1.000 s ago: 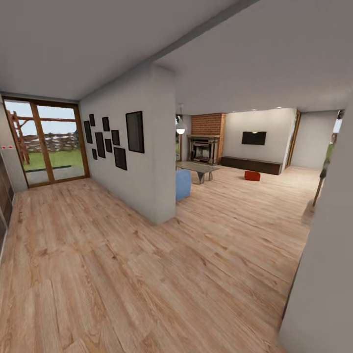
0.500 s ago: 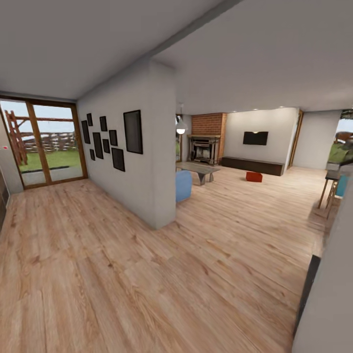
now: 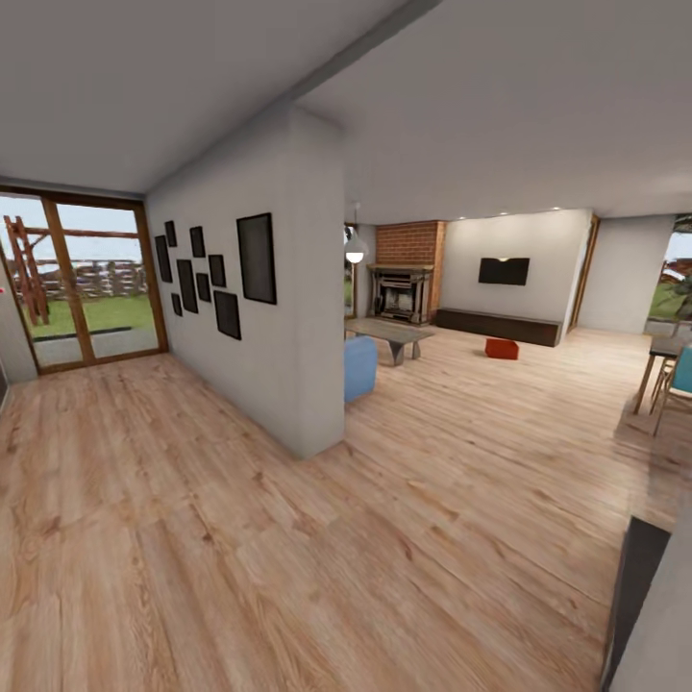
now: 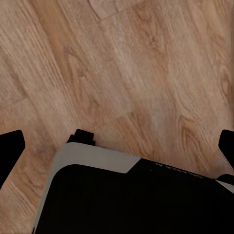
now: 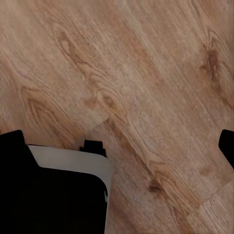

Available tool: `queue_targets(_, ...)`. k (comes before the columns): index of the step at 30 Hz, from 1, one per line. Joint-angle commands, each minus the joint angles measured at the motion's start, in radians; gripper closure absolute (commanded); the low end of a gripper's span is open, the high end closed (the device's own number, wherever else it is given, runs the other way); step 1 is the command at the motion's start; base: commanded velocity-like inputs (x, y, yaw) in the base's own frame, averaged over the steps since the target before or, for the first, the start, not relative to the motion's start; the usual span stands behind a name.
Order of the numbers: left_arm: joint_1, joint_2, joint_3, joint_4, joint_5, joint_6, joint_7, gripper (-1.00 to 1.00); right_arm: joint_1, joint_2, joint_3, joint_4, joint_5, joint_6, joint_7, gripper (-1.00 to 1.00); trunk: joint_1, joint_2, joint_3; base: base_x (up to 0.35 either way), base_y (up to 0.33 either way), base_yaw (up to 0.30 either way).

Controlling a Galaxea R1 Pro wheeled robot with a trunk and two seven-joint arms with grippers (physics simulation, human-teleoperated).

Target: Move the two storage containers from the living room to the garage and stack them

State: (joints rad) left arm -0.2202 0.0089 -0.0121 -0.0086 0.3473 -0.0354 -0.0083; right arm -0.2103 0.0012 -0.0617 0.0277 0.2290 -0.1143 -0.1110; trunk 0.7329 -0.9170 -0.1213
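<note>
Head view — one orange-red storage container (image 3: 501,348) far off on the living-room floor (image 3: 461,432), contents unreadable — both jaws wide apart.

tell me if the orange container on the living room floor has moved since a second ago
No. The orange container keeps its spot on the floor before the dark TV bench; its small picture shift matches the bench's, so the camera moved.

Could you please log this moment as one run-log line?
phase: in transit | location: wood plank floor | target: storage container ahead in front of dark TV bench | left gripper: open, empty | right gripper: open, empty
</note>
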Motion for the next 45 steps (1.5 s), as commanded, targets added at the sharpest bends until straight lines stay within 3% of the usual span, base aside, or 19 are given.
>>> queue_targets(1, -0.001, 0.000, -0.001, 0.001, 0.006, -0.003, -0.001, -1.00, -0.001, 0.000, -0.006, 0.003, 0.011, -0.006, -0.002, -1.00, 0.001, -0.001, -0.001, 0.324, 0.000, 0.000)
queue_targets(22, -0.001, 0.000, -0.002, 0.001, 0.005, -0.004, -0.001, -1.00, -0.001, -0.009, 0.003, 0.003, 0.019, -0.004, 0.005, -1.00, 0.001, -0.001, -0.001, 0.324, 0.001, -0.212)
queue_targets(45, -0.001, 0.000, -0.002, 0.001, 0.001, -0.001, -0.002, -1.00, -0.001, -0.007, 0.004, 0.003, 0.024, -0.004, 0.002, -1.00, 0.001, -0.001, -0.001, 0.324, 0.090, -0.009)
